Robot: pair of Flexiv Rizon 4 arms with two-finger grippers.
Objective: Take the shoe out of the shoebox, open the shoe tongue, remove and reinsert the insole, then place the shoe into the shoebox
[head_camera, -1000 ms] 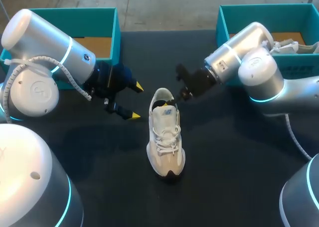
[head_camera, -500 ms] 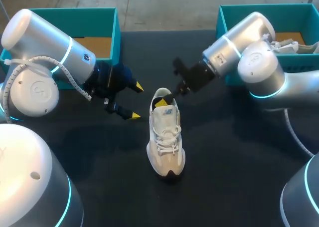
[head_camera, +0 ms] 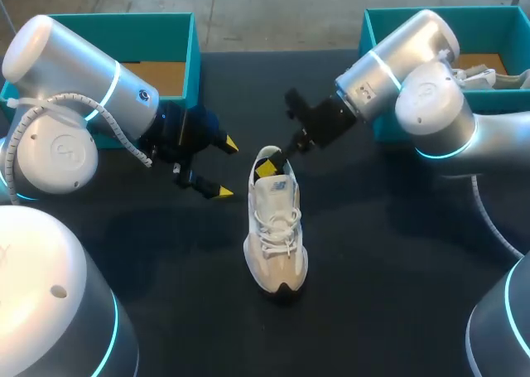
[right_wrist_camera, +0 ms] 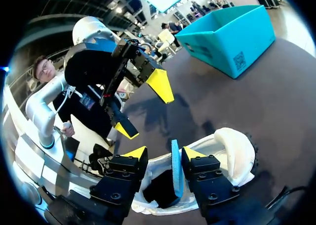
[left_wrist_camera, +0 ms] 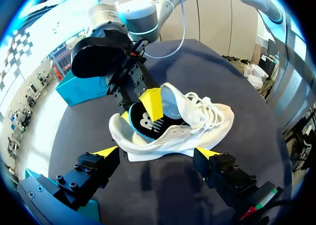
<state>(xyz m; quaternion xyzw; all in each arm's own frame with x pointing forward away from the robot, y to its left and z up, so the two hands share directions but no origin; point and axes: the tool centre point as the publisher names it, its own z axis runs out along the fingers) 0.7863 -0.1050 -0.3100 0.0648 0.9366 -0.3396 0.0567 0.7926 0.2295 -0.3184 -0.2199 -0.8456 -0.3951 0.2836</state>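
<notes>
One white lace-up shoe point(head_camera: 277, 228) stands on the table point(head_camera: 373, 269), its heel under the right gripper point(right_wrist_camera: 165, 152), whose spread fingers straddle one blue-edged insole point(right_wrist_camera: 175, 175). The left gripper point(head_camera: 225, 168) gapes beside the heel. Two teal boxes: left shoebox point(head_camera: 192, 62) and right shoebox point(head_camera: 368, 37) behind the grippers.

shoe point(head_camera: 276, 228): middle of the counter point(head_camera: 389, 294), toe toward the near edge, heel toward the back

left tool point(head_camera: 226, 168): just left of the shoe's heel, not touching it

right tool point(right_wrist_camera: 165, 153): at the heel opening, coming in from the back right; insole point(right_wrist_camera: 175, 173) edge stands between its fingers

left box point(head_camera: 192, 54): back left corner, behind the left tool

right box point(head_camera: 431, 14): back right corner, second shoe point(head_camera: 497, 79) lying inside
</notes>
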